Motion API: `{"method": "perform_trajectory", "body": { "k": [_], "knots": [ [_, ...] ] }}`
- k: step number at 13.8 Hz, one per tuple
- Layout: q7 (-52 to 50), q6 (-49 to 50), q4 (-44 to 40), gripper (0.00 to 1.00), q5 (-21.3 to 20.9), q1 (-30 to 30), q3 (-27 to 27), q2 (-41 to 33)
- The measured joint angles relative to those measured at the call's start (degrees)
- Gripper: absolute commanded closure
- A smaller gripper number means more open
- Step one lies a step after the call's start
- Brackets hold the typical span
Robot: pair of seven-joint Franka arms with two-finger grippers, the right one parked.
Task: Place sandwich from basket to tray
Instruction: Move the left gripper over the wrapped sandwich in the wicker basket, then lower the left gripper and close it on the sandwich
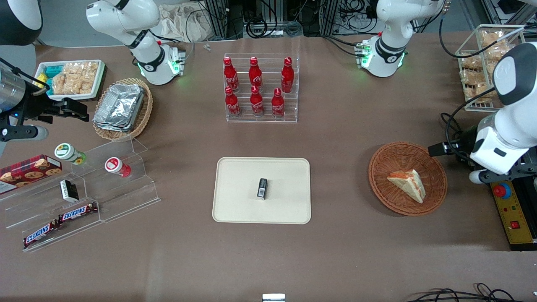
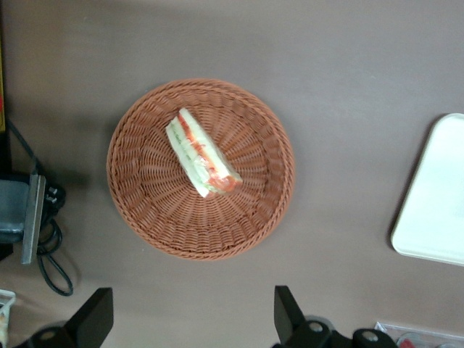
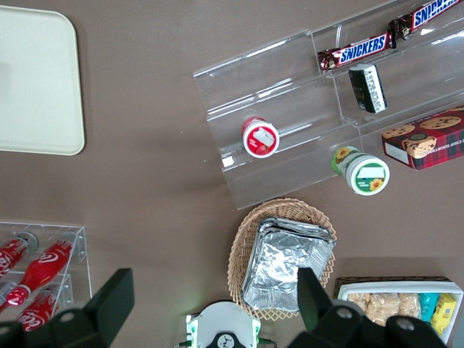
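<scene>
The sandwich (image 1: 409, 184) (image 2: 199, 156), a white-bread wedge with orange and green filling, lies in the reddish-brown wicker basket (image 1: 390, 167) (image 2: 145, 196) toward the working arm's end of the table. My gripper (image 1: 438, 149) (image 2: 192, 293) hangs open above the basket's edge, high over the table, with nothing between its fingers. The cream tray (image 1: 235, 209) (image 2: 435, 196) rests at the table's middle, beside the basket. A small black packet (image 1: 262, 188) lies on the tray.
A clear rack of red cola bottles (image 1: 261, 88) stands farther from the front camera than the tray. A control box with a red button (image 1: 509, 209) sits beside the basket. An acrylic snack shelf (image 1: 84, 188) and a foil-filled tan basket (image 1: 121, 109) lie toward the parked arm's end.
</scene>
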State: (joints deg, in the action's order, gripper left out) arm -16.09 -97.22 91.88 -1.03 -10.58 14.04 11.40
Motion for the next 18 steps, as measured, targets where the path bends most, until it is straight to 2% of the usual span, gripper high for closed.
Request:
{"method": "perform_trajectory", "body": {
  "k": [6, 12, 18],
  "knots": [
    [-22.1, -17.8, 14.7, 0.02, 0.0, 0.0, -1.3, -0.9],
    [-25.9, -38.7, 29.4, 0.02, 0.0, -0.3, -2.1, -1.0],
    [-29.2, -43.7, 31.2, 0.02, 0.0, -0.3, -2.1, 1.5]
  ]
}}
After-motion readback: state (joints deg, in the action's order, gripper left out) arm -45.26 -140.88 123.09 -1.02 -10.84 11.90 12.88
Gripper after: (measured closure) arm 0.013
